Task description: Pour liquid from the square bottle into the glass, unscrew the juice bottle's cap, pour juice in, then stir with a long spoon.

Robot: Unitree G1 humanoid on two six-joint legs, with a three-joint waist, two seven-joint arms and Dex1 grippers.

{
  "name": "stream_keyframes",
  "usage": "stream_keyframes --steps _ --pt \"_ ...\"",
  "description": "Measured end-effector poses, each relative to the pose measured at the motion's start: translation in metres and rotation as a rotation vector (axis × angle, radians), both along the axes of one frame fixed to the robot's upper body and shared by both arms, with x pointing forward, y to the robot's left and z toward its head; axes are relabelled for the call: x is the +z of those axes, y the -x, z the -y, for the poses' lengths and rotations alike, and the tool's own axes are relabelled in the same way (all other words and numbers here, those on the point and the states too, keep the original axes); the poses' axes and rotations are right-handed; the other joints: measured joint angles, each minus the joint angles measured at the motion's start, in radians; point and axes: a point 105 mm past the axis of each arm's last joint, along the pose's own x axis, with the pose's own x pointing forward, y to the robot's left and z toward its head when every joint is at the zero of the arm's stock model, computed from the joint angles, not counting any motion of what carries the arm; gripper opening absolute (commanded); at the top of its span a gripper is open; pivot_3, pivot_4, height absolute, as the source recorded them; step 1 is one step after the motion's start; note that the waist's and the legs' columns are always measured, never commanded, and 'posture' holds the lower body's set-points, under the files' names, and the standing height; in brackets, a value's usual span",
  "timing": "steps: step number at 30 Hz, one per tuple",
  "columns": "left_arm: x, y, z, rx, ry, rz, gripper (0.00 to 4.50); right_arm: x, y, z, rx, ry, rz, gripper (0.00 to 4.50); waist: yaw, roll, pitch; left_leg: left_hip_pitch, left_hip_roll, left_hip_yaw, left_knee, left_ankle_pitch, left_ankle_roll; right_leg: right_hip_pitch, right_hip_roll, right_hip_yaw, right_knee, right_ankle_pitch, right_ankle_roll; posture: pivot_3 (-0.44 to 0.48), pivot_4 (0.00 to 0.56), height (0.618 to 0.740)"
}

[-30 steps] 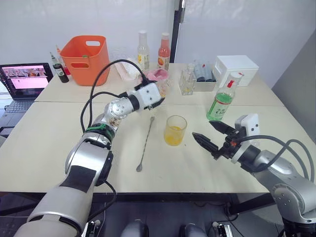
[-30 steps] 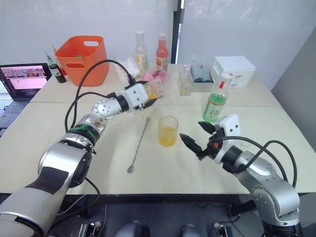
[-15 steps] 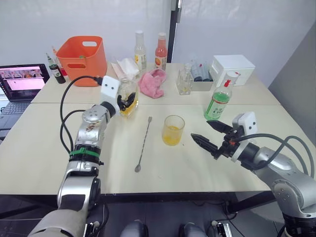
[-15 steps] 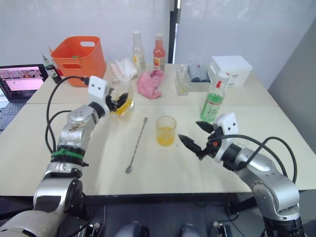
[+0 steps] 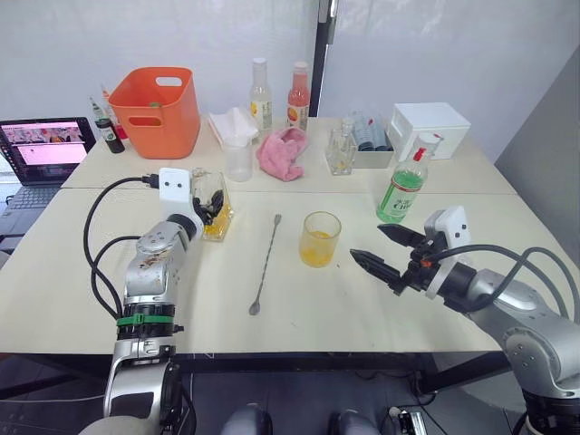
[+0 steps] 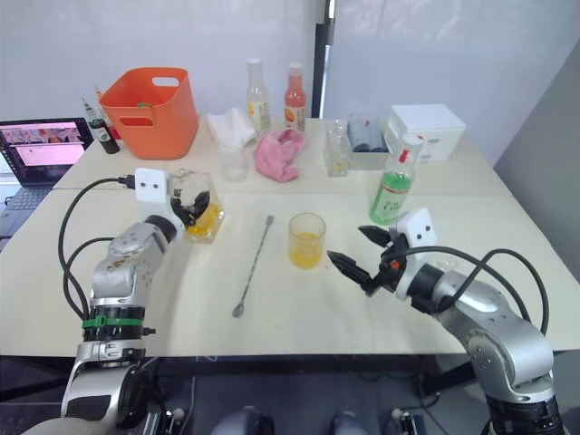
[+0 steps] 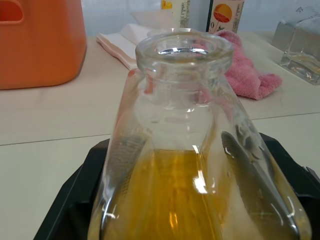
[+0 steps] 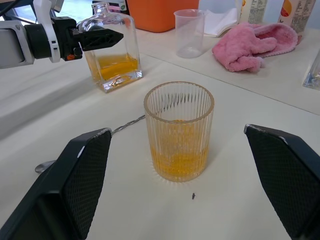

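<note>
Left pincer (image 5: 210, 207) grips the upright square bottle (image 5: 216, 210) on table (image 5: 362, 299).

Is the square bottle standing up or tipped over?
Upright: the square bottle stands on the table, liquid level, left gripper around it.

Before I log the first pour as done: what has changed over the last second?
The left gripper carried the square bottle from its tilt near the glass back to the robot's left and stood it upright on the table, fingers still around it. The glass, long spoon, juice bottle and open right gripper stayed put.
</note>
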Motion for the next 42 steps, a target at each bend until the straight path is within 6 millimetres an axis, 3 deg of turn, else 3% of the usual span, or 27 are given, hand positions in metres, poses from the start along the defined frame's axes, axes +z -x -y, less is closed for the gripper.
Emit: stream_keyframes --steps 8,12,14,16,29,37,42 --pt "-0.004 0.0 0.0 0.004 -0.016 0.003 2.84 -0.001 0.001 -0.001 0.0 -0.001 -0.011 4.5 -0.001 0.0 0.0 0.004 0.0 0.001 -0.001 0.0 0.0 0.003 0.0 0.001 0.0 0.0 0.0 0.0 0.15 0.74" --pt "-0.008 -0.001 0.0 0.008 -0.014 -0.001 2.84 0.0 0.001 -0.001 -0.005 -0.001 -0.007 4.5 -0.001 0.0 0.0 0.014 0.0 0.001 -0.005 0.0 0.0 0.012 0.0 0.002 -0.002 0.0 0.0 0.0 0.15 0.74" --pt "-0.009 -0.002 0.0 0.011 -0.01 -0.006 3.9 0.0 0.001 -0.001 -0.006 0.0 -0.006 4.5 -0.001 0.0 0.0 0.018 0.001 0.001 -0.006 0.0 0.001 0.016 0.0 0.002 -0.003 0.0 0.0 0.0 0.15 0.74" --pt "-0.012 -0.003 0.001 0.016 -0.009 -0.017 4.49 0.0 0.001 -0.001 -0.006 -0.001 -0.006 4.5 -0.001 0.0 0.0 0.018 0.001 0.001 -0.006 -0.001 0.001 0.016 0.0 0.002 -0.003 0.0 0.0 0.0 0.15 0.74" --pt "-0.002 -0.002 0.003 0.014 -0.019 0.025 4.49 0.0 0.001 -0.001 -0.006 -0.001 -0.007 4.5 0.001 0.0 0.0 0.017 0.001 0.001 -0.006 -0.001 0.001 0.015 0.0 0.002 -0.003 0.0 0.0 0.0 0.15 0.74" --pt "0.021 0.027 0.005 -0.076 -0.008 0.077 4.49 0.001 0.003 0.011 -0.036 0.005 -0.002 4.5 0.0 0.0 0.0 0.018 0.001 0.001 -0.006 -0.001 0.001 0.015 0.0 0.003 -0.003 0.0 0.0 0.0 0.15 0.74" --pt "0.019 0.052 -0.004 -0.125 -0.009 0.037 4.49 0.0 0.004 0.027 -0.072 0.007 -0.011 4.5 -0.001 0.0 0.0 0.018 0.002 0.001 -0.007 -0.001 0.001 0.015 0.0 0.004 -0.004 0.0 0.0 0.0 0.15 0.74"
